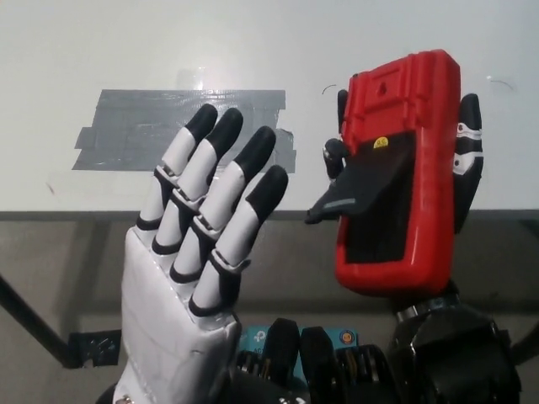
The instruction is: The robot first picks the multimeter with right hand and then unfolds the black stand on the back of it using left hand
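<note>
My black right hand [461, 168] holds the red multimeter [396, 168] upright above the table's front edge, its back turned toward the camera. The black stand [362, 183] on that back is swung out, its free end pointing left and down. My white left hand [198, 252] is raised to the left of the multimeter, open, with black-tipped fingers [240, 210] straight and spread. A small gap separates those fingers from the stand's tip; they are not touching.
The white table [253, 50] fills the upper part of the view, with a patch of grey tape [126, 126] on it at the left. A black table leg [34, 328] runs below the front edge at lower left.
</note>
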